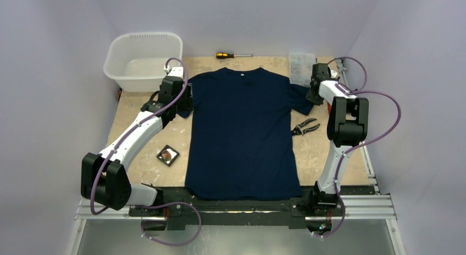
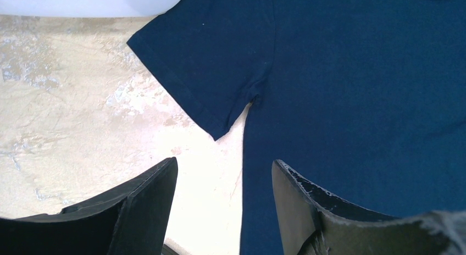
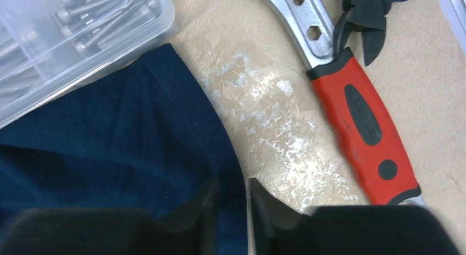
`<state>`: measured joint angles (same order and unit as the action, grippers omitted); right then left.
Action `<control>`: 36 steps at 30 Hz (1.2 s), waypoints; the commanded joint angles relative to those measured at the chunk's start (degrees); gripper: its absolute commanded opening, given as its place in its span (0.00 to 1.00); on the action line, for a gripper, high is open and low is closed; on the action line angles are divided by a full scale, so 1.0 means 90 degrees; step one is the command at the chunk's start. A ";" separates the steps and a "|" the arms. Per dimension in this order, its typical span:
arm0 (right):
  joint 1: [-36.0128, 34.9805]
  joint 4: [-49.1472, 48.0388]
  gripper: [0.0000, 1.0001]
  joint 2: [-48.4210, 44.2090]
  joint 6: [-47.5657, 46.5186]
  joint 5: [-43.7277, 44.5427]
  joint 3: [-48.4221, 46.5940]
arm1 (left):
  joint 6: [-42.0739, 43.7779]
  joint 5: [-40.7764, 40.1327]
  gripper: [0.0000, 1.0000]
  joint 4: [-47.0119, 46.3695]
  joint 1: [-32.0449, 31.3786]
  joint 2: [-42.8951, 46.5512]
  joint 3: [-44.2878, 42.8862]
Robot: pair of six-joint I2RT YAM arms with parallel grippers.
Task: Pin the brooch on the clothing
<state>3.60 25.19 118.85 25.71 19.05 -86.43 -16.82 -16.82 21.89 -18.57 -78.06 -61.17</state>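
The clothing (image 1: pixel 242 131), a dark navy T-shirt, lies flat in the middle of the table, collar at the far side. The brooch (image 1: pixel 165 154), small, round and reddish-orange, rests in a small square black tray (image 1: pixel 168 162) left of the shirt. My left gripper (image 1: pixel 186 105) hovers open by the left sleeve (image 2: pixel 203 62); its fingers (image 2: pixel 148 205) straddle the shirt's side edge with nothing held. My right gripper (image 1: pixel 313 95) is at the right sleeve (image 3: pixel 137 123). Its jaws (image 3: pixel 247 183) stand a narrow gap apart, with the sleeve's hem lying in the gap.
A white plastic bin (image 1: pixel 144 57) stands at the back left, with a screwdriver (image 1: pixel 231 55) behind the collar. A clear box of screws (image 3: pixel 71 35) touches the right sleeve. A red-handled wrench (image 3: pixel 362 123) and black cutters (image 3: pixel 365 24) lie beside it. Pliers (image 1: pixel 305 127) lie right of the shirt.
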 commanded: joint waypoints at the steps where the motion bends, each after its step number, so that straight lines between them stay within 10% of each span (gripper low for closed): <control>1: 0.0077 -0.0149 0.42 -0.0503 0.0043 0.0287 0.0042 | 0.0111 0.0050 0.63 -0.0235 -0.0027 0.0125 0.0019; 4: 0.0079 -0.0195 0.58 -0.0676 -0.0066 0.0269 0.0063 | 0.0111 0.0043 0.63 -0.0232 -0.0027 0.0129 0.0027; 11: 0.0066 -0.0022 0.59 -0.1251 -0.0294 -0.0206 0.0028 | -0.0063 0.0172 0.63 -0.0085 -0.0067 0.0169 0.0097; 36: -0.2264 -0.1631 0.09 -0.2935 0.0365 -0.2659 0.3921 | -0.1913 0.1673 0.49 -0.0202 -0.0941 -0.0251 0.1928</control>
<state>-16.75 14.35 92.77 27.09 -4.49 -53.47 -30.87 -3.84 24.86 -25.06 -78.22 -45.78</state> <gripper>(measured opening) 0.101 0.498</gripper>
